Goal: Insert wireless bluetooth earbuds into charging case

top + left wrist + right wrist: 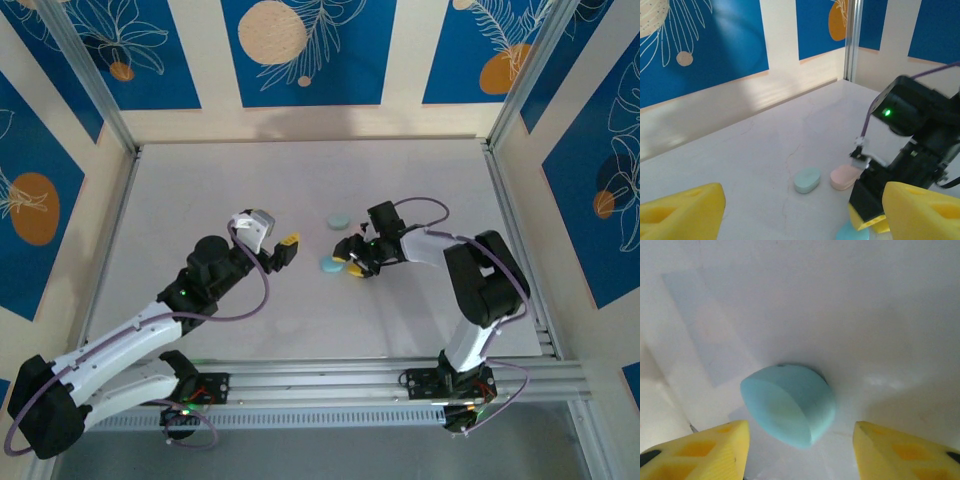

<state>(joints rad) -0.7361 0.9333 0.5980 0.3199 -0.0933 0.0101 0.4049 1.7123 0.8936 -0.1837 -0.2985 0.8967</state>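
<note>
A light-blue pebble-like case (789, 404) lies on the white table between the spread yellow fingers of my right gripper (801, 456), which is open and hovers close over it without touching. From above, this case (329, 264) sits just left of the right gripper (350, 265). A mint case (807, 180) and a pink case (844, 177) lie side by side beyond it; both look closed. My left gripper (802, 220) is open and empty, raised left of the cases (275, 236). The tiny earbuds are hidden or out of view.
The mint case (338, 219) lies a little behind the blue one. The right arm's black wrist (912, 130) stands close over the pink case. Metal frame rails (515, 230) and patterned walls bound the white table (200, 200).
</note>
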